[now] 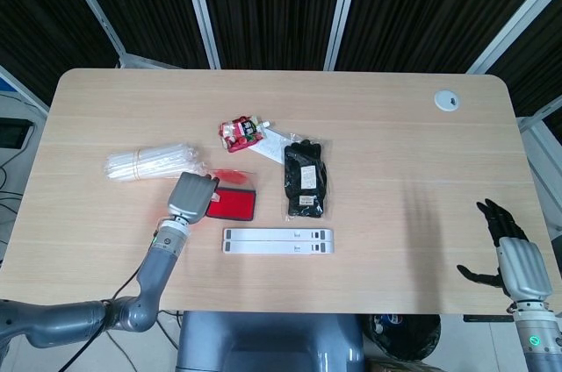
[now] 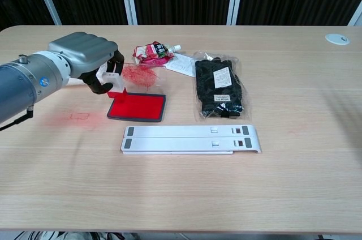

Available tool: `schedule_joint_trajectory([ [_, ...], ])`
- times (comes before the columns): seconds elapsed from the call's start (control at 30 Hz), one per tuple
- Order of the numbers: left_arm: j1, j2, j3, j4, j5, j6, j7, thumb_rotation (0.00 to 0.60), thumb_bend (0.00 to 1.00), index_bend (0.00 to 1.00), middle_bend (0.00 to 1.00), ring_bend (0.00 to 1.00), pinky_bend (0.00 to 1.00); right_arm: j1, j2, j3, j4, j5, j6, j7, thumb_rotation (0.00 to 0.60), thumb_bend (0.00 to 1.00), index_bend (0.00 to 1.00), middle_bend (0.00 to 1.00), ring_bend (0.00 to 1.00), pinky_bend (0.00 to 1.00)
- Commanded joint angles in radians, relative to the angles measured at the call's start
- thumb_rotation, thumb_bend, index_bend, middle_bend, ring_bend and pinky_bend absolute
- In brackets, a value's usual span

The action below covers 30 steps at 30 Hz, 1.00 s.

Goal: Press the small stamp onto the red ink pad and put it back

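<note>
**Left hand holding small stamp at the ink pad's left edge**

Spreading wide under everything is the pale wooden bench, with its near edge and right side bare. A long white bar lies flat just in front of the red ink pad; a black packet in clear wrap sits to the pad's right, and a bundle of white straws in plastic lies to its left. A small red snack pouch rests behind the pad.

The ink pad is a flat rectangle, bright red inside a dark frame. The small stamp has a pale top and a red base, and sits tilted at the pad's left corner, whether touching it I cannot tell.

The left hand has its fingers curled in around the stamp. The right hand hovers beyond the bench's near right corner, fingers spread, holding nothing.
</note>
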State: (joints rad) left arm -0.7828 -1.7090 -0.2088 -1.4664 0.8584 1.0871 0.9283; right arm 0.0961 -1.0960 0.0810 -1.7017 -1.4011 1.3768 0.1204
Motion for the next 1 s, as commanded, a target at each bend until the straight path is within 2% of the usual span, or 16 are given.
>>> schedule_joint_trajectory([
  [0.03,-0.017,-0.02,-0.006,0.019,-0.022,-0.005,0.017,0.6,0.53,0.77,0.76,0.59,0.66,0.0,0.001,0.0,-0.001,0.002,-0.002,0.004,0.6,0.1,0.0,0.0,0.0,0.18],
  [1.0,-0.073,-0.095,0.006,0.097,-0.094,-0.015,0.037,0.6,0.53,0.77,0.77,0.6,0.66,0.002,0.007,0.001,-0.004,0.006,-0.01,0.014,0.6,0.1,0.0,0.0,0.0,0.18],
])
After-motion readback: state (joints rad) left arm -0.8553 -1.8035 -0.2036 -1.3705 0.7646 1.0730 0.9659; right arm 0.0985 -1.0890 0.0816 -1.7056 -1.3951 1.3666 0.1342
